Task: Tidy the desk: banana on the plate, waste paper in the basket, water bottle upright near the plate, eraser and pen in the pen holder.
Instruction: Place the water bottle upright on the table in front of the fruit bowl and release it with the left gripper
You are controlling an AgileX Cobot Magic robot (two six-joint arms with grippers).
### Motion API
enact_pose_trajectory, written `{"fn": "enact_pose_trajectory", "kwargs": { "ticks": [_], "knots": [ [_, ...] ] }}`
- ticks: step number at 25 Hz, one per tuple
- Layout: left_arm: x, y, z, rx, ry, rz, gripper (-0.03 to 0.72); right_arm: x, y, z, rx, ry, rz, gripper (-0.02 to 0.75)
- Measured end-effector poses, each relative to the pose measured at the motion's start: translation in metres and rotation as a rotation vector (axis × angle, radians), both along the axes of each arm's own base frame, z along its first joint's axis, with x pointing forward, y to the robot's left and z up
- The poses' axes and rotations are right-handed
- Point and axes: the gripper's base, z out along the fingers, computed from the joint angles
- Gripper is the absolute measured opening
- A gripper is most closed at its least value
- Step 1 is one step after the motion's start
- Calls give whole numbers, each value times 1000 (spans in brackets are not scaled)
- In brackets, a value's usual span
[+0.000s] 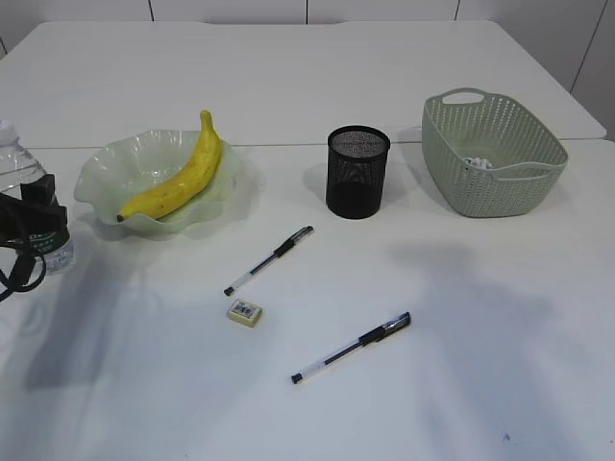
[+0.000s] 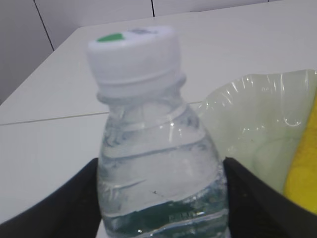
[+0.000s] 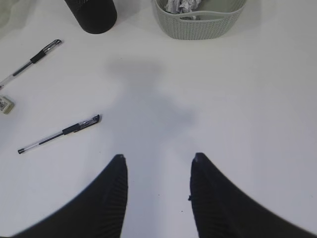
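Left wrist view shows the clear plastic water bottle [image 2: 161,148] with a white cap standing upright just beside the pale green scalloped plate [image 2: 257,129], the left gripper [image 2: 161,198] flanking its body; whether the pads press or have let go I cannot tell. A sideways drag on withdrawal could topple it against the yellow banana [image 1: 178,178]. Its base is hidden. The right gripper [image 3: 157,168] hangs apart, empty, above bare white table [image 3: 247,99].

Exterior slants down; left wrist view close, showing plate [image 1: 96,178].
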Motion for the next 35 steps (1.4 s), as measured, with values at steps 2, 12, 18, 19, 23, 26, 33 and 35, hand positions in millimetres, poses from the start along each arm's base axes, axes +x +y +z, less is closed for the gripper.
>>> {"fn": "enact_pose_trajectory", "kwargs": {
  "ticks": [2, 12, 18, 19, 23, 26, 33, 35],
  "knots": [
    [0, 1, 0, -3, 0, 9, 501, 0, 0, 0, 0, 0, 0, 314],
    [-1, 4, 0, -15, 1, 51, 494, 0, 0, 0, 0, 0, 0, 314],
    [0, 3, 0, -12, 1, 40, 493, 0, 0, 0, 0, 0, 0, 314],
    [0, 3, 0, -12, 1, 40, 494, 0, 0, 0, 0, 0, 0, 314],
    [0, 3, 0, -11, -2, 39, 524, 0, 0, 0, 0, 0, 0, 314],
    [4, 3, 5, -9, -36, 38, 557, 0, 0, 0, 0, 0, 0, 314],
    [4, 3, 8, -9, -49, 38, 570, 0, 0, 0, 0, 0, 0, 314],
    [4, 3, 8, -9, -49, 38, 571, 0, 0, 0, 0, 0, 0, 314]
  ]
}}
